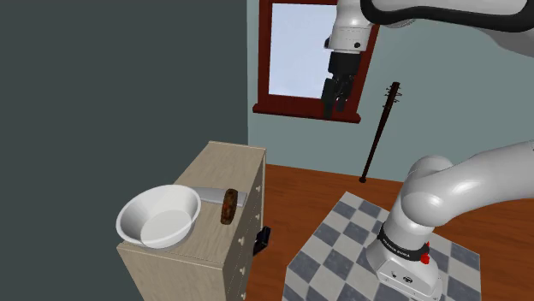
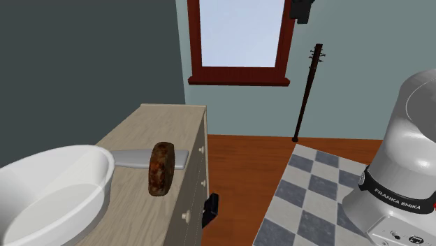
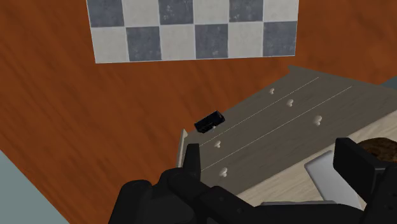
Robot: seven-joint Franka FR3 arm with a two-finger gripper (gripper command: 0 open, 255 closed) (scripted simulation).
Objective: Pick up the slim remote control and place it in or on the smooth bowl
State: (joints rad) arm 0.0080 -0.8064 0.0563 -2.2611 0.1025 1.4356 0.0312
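black two-finger gripper (image 1: pixel 332 104) is hanging high in front of the red-brown framed window (image 1: pixel 295 51), well above and apart from the light wooden chest of drawers (image 1: pixel 224 162). in the wrist view the gripper (image 3: pixel 273 159) is looking down over the drawer fronts (image 3: pixel 273 127) with its fingers (image 3: pixel 191 159) standing spread apart, nothing sitting between them.

slim flat grey remote control (image 1: pixel 210 195) is lying on the chest top just beside the smooth white round bowl (image 1: pixel 141 209), on the bowl's side toward the shoulder view's right; cannot tell if the two are touching. a mottled brown oblong lump (image 1: pixel 228 206) is lying beside the remote near its end by the drawer-side edge. the second exterior view is showing the same: remote (image 2: pixel 133 158) behind the lump (image 2: pixel 160 168), bowl (image 2: pixel 42 175) close in front.

a small black boxy object (image 1: pixel 263 238) is sitting just beside the drawer fronts, low down. a grey and white checkered rug (image 1: pixel 342 231) is lying on the reddish wooden floor (image 1: pixel 299 184). a dark spiked club (image 1: pixel 381 128) is leaning against the pale blue-green wall (image 1: pixel 411 94) under the window side.
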